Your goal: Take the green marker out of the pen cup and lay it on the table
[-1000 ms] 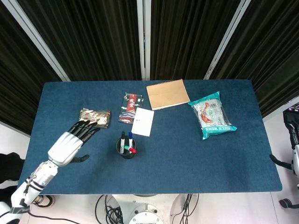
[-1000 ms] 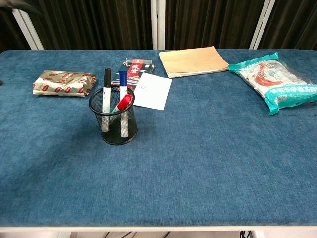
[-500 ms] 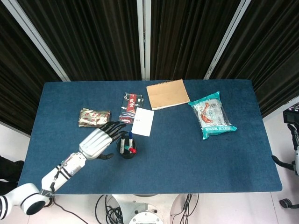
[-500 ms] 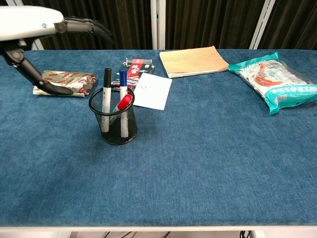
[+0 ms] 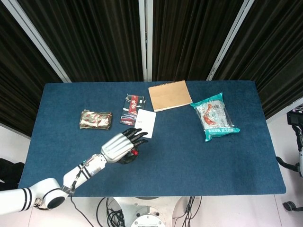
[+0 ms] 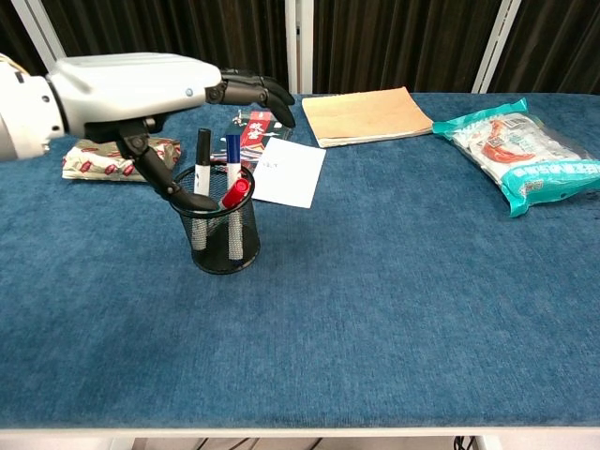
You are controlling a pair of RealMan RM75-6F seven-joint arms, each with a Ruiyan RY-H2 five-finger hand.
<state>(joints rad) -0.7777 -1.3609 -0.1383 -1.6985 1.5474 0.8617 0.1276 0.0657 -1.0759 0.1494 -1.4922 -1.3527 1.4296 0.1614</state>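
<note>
The black mesh pen cup (image 6: 217, 236) stands left of the table's middle. It holds a black-capped marker (image 6: 202, 161), a blue-capped marker (image 6: 232, 159) and the tilted green marker (image 6: 228, 200) with a red cap. My left hand (image 6: 141, 89) hovers just above the cup, fingers (image 6: 255, 92) spread and holding nothing. Its thumb (image 6: 169, 178) points down to the cup's left rim. In the head view the left hand (image 5: 119, 144) covers most of the cup (image 5: 129, 159). Of my right hand only dark fingers and part of the pale palm show at the right edge, off the table.
A foil snack packet (image 5: 95, 119) lies to the left and a red-black packet (image 5: 132, 108) and a white card (image 5: 145, 122) behind the cup. A tan notebook (image 5: 169, 95) and a teal food bag (image 5: 215, 116) lie at the back right.
My left hand has swept right from beside the snack packet to just over the pen cup, and its thumb now reaches the rim. The markers have not moved.
</note>
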